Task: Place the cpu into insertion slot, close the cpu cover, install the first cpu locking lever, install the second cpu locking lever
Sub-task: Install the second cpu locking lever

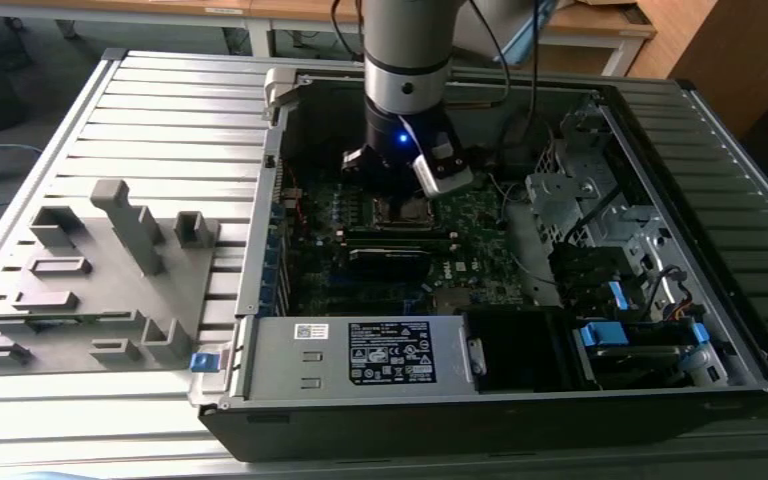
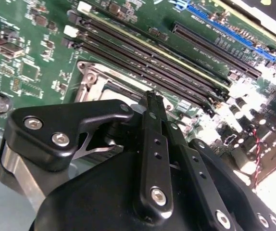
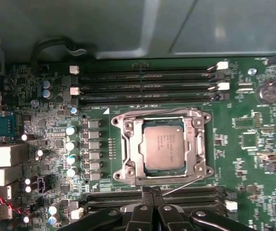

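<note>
Tool (image 3: 150,195) fingers pressed together, holding nothing, beside one cpu (image 3: 163,147) under cpu cover (image 3: 128,149).

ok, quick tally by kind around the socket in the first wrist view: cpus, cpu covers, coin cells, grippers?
cpu: 1
cpu cover: 1
coin cell battery: 1
gripper: 1
Total: 4
</note>
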Controlling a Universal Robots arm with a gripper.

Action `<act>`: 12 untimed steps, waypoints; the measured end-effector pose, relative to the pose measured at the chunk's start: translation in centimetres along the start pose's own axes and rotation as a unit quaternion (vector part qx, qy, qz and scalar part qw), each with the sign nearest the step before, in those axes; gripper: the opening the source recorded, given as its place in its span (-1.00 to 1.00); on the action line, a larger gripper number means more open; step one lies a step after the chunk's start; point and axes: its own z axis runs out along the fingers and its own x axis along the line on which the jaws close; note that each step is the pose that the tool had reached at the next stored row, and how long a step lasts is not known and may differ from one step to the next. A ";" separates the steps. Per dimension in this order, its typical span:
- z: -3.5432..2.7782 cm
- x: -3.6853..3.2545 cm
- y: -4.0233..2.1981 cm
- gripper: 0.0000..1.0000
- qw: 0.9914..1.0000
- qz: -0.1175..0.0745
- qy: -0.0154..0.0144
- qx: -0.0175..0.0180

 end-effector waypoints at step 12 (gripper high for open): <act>0.57 0.32 -0.08 -0.79 1.000 -0.001 0.000 0.000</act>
